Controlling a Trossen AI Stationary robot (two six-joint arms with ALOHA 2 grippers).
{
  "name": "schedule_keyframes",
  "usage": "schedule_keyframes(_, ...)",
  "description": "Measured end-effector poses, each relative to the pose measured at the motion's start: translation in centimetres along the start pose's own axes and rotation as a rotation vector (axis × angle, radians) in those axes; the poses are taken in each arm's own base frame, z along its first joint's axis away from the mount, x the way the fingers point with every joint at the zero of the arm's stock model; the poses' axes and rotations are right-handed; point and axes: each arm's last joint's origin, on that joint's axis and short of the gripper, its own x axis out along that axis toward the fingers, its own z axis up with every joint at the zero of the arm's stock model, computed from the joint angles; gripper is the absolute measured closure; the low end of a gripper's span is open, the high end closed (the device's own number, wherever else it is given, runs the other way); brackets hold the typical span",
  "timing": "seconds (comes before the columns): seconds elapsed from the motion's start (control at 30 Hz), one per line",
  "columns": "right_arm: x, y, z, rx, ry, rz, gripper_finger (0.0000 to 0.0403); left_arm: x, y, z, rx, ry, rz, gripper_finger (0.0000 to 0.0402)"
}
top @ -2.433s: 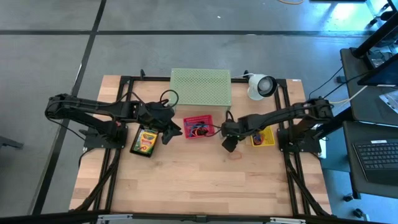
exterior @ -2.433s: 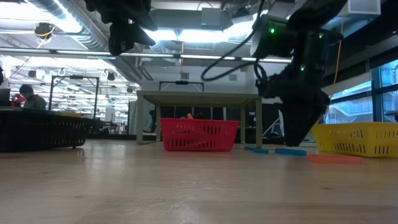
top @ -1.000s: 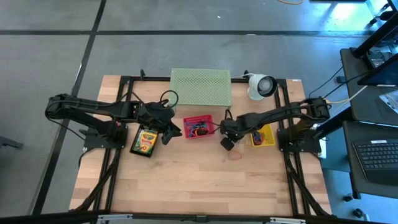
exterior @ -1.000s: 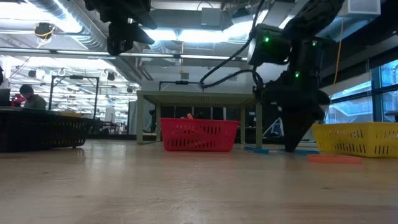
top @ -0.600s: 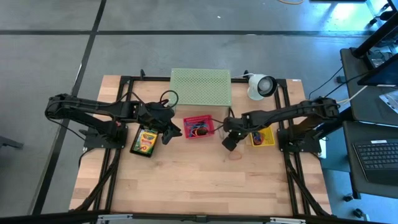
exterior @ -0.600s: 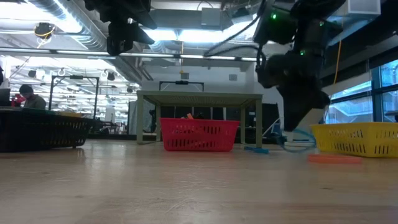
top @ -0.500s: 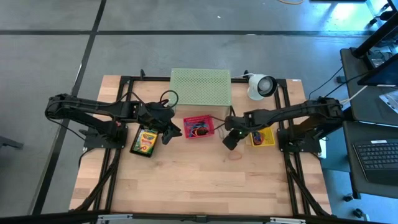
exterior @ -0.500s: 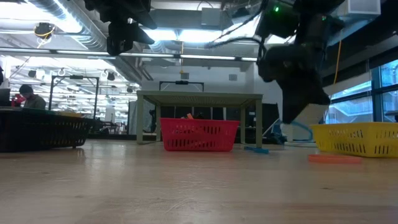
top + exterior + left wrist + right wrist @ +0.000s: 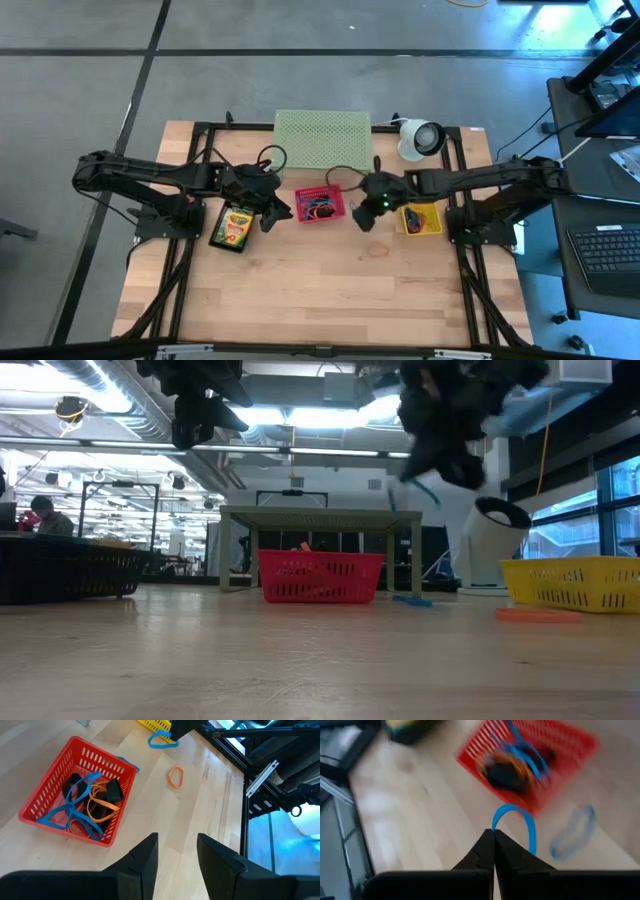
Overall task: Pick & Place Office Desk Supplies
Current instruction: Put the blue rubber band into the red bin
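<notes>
Two arms were out over the bench (image 9: 300,300), and the right one had the action. The right hand (image 9: 493,836) had its fingers pinched tight together on a blue rubber band (image 9: 517,822), the loop arching up from the fingertips. In the high view that hand (image 9: 368,212) hung just beside the red basket (image 9: 320,205), between it and the yellow basket (image 9: 421,219). From bench height the band (image 9: 425,490) dangled under the raised hand, well clear of the wood.

Down in the red basket (image 9: 75,800) lay a tangle of blue and orange bands with dark clips. A second blue band (image 9: 161,740) rested on the bench right beside the red basket, and an orange band (image 9: 175,776) lay alone on the bare wood, apart from both baskets.

Over on the other side, the left hand (image 9: 272,205) hovered between the red basket and the black tray (image 9: 232,228) holding crayon boxes. Its fingers (image 9: 145,857) stood apart with nothing between them. Behind the baskets sat the green mesh stand (image 9: 322,140) and the white lamp (image 9: 420,138).
</notes>
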Motion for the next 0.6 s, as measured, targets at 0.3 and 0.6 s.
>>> schedule_keyframes(0.3, 2.0, 2.1, 5.6, -0.108, -0.048, -0.027, 0.0403, 0.0, -0.1, 0.1, 0.002, -0.013, -0.003, 0.0272)
schedule_keyframes(0.6, 7.8, 0.5, 5.8, -0.139, 0.098, -0.078, 0.0403, 0.0, -0.8, 0.7, 0.087, -0.091, -0.057, 0.0272)
